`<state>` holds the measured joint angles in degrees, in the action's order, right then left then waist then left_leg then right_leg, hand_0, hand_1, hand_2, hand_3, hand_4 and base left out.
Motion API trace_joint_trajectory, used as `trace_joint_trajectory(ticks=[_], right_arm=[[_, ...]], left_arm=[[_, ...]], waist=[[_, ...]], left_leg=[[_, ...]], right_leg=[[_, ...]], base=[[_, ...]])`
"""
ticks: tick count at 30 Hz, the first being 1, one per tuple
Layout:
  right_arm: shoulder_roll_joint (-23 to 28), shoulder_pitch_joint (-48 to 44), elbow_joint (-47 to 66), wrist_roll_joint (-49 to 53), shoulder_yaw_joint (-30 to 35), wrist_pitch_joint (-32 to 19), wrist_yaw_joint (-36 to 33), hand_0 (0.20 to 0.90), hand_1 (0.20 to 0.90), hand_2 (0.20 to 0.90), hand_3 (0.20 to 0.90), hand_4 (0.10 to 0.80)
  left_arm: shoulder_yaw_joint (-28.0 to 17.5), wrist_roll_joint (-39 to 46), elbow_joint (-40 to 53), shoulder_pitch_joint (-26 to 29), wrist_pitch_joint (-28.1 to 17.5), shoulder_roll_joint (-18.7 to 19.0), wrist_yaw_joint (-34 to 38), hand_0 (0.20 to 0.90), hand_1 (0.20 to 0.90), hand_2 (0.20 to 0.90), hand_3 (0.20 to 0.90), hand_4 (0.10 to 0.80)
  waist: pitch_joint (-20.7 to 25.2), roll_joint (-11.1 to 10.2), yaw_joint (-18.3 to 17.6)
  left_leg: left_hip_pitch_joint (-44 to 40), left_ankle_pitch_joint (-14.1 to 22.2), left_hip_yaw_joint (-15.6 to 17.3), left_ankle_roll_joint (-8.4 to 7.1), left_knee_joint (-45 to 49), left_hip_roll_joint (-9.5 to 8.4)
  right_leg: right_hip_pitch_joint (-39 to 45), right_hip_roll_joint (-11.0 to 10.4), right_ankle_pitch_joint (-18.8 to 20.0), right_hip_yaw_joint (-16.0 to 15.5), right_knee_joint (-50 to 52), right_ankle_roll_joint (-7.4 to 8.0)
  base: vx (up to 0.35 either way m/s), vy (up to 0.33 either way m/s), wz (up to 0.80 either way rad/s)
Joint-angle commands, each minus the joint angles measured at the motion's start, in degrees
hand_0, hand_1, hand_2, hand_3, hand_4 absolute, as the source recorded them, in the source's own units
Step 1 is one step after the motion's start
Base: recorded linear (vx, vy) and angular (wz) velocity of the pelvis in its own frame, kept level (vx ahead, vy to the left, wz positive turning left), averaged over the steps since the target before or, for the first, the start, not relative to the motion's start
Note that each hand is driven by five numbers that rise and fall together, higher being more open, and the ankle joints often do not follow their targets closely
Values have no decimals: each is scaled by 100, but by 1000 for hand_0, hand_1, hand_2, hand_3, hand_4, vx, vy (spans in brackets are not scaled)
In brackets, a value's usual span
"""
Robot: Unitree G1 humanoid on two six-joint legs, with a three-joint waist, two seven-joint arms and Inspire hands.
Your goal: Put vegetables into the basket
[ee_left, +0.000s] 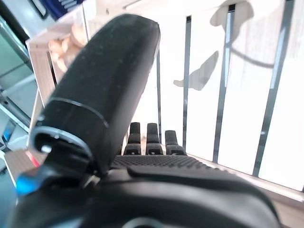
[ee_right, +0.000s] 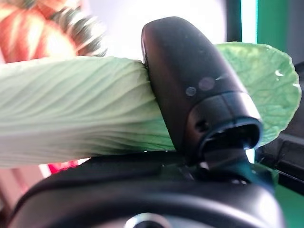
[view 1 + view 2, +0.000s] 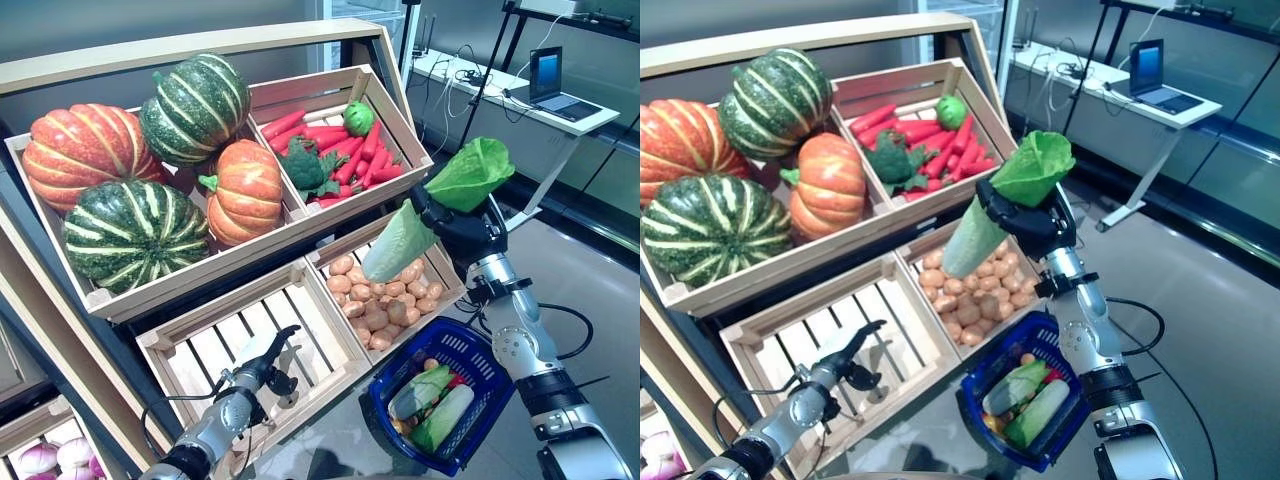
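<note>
The right hand pinches a long cabbage mid-length above the potato crate, seemingly loosely, so it could tip short of the blue basket; the left hand hangs relaxed.

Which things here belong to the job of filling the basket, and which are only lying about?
Job: cabbage gripped in the right hand; blue basket, already holding vegetables.

Lying about: laptop on the white desk; left hand, idle over the empty crate.

No text, label, number or sign can be read on anything in these views.
</note>
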<state>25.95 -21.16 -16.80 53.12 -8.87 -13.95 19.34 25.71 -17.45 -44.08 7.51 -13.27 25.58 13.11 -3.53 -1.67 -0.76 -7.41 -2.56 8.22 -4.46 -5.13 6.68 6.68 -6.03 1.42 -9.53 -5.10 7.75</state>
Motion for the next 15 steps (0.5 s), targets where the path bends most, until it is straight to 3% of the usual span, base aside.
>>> trace_joint_trajectory(ticks=[1, 4, 7, 12, 15], right_arm=[[428, -389, -59, -607, 597, -493, -388, 300, 300, 300, 300, 400], [744, -199, -677, -1402, 589, -572, -1008, 300, 300, 300, 300, 400], [896, -121, -1045, -1540, 597, -562, -1388, 300, 300, 300, 300, 400], [1135, -263, -1871, -1711, 761, -647, -2532, 300, 300, 300, 300, 400], [1227, -534, -2288, -1647, 779, -652, -2835, 300, 300, 300, 300, 400]], left_arm=[[-220, 439, -120, 559, -238, 182, 215, 900, 900, 900, 900, 800], [-434, 805, 138, 433, -199, 212, 249, 900, 900, 900, 900, 800], [-557, 962, 369, 303, -240, 243, 304, 900, 900, 900, 900, 800], [-688, 1333, 1212, 381, -354, 643, 411, 900, 900, 900, 900, 800], [-671, 1512, 1399, 536, -490, 793, 518, 900, 900, 900, 900, 800]], waist=[[176, -64, 6], [125, -72, 35], [32, -72, 76], [-741, -83, 276], [-1056, -95, 364]], left_leg=[[40, 373, 65, 38, 31, -77], [45, 375, 99, 45, 87, -47], [108, 397, 123, 51, 236, 2], [1075, 741, -77, 56, 1766, 184], [1548, 953, -147, 54, 2428, 269]], right_leg=[[-10, -166, -54, 126, 183, 106], [-39, -208, -90, 94, 277, 103], [-123, -251, -187, 73, 515, 85], [-872, -431, -601, 5, 1897, -9], [-1072, -523, -751, -55, 2268, -86]], base=[[30, -29, -1], [39, -33, 0], [-3, -25, -1], [-168, -85, -2], [-176, -112, 9]])
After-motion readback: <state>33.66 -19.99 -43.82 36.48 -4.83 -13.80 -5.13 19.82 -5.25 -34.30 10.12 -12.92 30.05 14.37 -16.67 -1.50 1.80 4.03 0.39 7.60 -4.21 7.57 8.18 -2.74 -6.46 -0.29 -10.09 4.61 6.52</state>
